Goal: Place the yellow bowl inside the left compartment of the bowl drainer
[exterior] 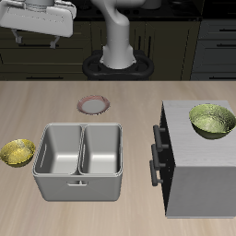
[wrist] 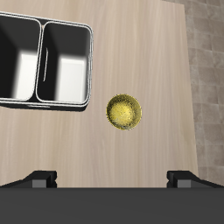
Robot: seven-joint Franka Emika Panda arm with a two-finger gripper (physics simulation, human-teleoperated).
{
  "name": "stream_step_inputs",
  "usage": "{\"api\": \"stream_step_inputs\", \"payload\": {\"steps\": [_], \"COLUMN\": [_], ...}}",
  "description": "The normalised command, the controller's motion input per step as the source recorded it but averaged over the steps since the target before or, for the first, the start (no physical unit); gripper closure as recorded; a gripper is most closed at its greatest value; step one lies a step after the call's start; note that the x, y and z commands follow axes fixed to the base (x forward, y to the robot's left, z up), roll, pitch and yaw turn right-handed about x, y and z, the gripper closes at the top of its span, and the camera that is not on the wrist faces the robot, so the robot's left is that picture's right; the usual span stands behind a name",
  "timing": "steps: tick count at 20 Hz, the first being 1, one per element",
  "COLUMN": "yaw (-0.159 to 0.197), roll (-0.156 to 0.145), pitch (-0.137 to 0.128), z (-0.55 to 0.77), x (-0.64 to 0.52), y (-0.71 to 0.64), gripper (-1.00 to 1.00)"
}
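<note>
The yellow bowl (exterior: 17, 152) (wrist: 124, 112) sits upright on the wooden table, close beside the bowl drainer (exterior: 79, 184) (wrist: 42, 61). The drainer is a grey metal tub with two deep, empty compartments. Its left compartment (exterior: 57, 150) is the one nearer the bowl. My gripper (exterior: 37, 40) (wrist: 114, 179) hangs high above the table, farther back than the bowl. It is open and holds nothing. In the wrist view the fingertips (wrist: 39, 181) stand wide apart.
A big grey cabinet (exterior: 198, 180) with dark handles stands on the drainer's other side, carrying a larger yellow-green bowl (exterior: 212, 121). A small round plate (exterior: 95, 104) lies behind the drainer. The robot's base (exterior: 118, 63) is at the back.
</note>
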Motion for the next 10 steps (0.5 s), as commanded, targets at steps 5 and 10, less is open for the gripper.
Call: {"api": "stream_step_inputs", "payload": {"steps": [5,10], "yaw": [-0.001,0.037], "roll": [-0.029,-0.02], "pitch": [-0.017,-0.039], "z": [0.11,0.18], "x": [0.04,0.02], "y": [-0.16,-0.12], "gripper": [-1.0,-1.0]}}
